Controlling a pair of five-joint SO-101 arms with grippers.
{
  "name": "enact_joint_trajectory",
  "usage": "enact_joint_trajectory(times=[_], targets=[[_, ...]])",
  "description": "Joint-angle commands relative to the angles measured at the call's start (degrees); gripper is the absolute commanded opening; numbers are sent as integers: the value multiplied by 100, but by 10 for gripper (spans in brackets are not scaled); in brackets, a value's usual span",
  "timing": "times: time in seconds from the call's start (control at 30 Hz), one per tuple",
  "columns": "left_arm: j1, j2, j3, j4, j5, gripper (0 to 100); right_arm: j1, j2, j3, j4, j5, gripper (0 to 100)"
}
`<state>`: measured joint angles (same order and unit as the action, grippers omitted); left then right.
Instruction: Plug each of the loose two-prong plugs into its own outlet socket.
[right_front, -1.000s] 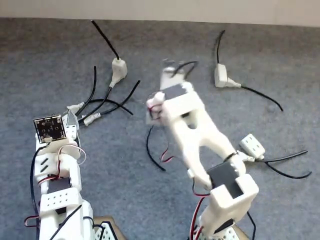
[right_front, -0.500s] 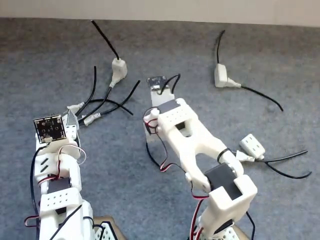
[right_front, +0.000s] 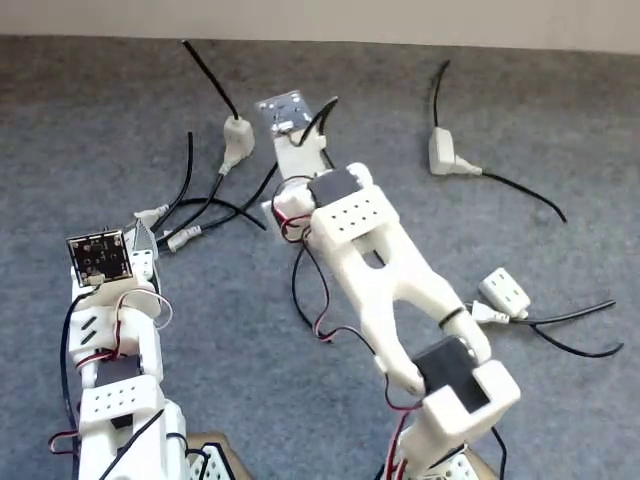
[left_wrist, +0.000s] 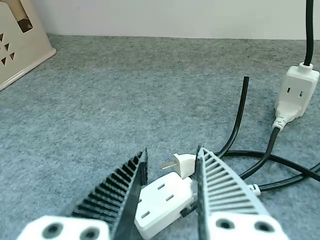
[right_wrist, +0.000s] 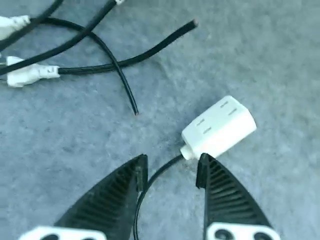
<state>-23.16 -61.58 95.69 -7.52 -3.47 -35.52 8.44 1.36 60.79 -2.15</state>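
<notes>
One sheet of grey carpet (right_front: 540, 95) is spread under everything. Across it the right arm (right_front: 385, 265) is stretched from 5 o'clock towards 11 o'clock on the high view's dial, while the left arm (right_front: 115, 345) is stationed at 8 o'clock.

The right gripper (right_wrist: 172, 157) is held with its fingers spread, and nothing is caught between them; only a black cord (right_wrist: 150, 180) is passed through the gap. That cord is traced to a white socket (right_wrist: 219, 127), laid flat just past the fingertips, slots upward, and offset towards 1 o'clock from them on the same dial. Its long axis is set nearly along the line on which the jaws close, so a wrist turn is judged necessary before it can be pinched across its narrow width.

The left gripper (left_wrist: 171, 151) is held part open and empty, though a second socket (left_wrist: 162, 205) is seen between its fingers, laid on the carpet. Just beyond it a loose plug (left_wrist: 182, 164) is found, its prongs turned aside from that socket's slots. A further plug (right_front: 185, 238) is seen at 9 o'clock from the right arm's wrist, well apart. The left arm is judged the nearer to both.
</notes>
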Motion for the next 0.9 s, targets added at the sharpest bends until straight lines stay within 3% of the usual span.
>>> enact_joint_trajectory(times=[0.0, 0.2, 0.6, 0.87], targets=[[-48, -57, 92, -70, -18, 157, -48, 391, -268, -435, 97, 163], [-48, -57, 92, -70, -18, 157, -4, 954, -286, -699, 97, 163], [-31, -57, 92, -79, -18, 157, 1174, 980, 119, -602, 105, 163], [-31, -57, 92, -79, -18, 157, 1367, 910, 84, -453, 457, 163]])
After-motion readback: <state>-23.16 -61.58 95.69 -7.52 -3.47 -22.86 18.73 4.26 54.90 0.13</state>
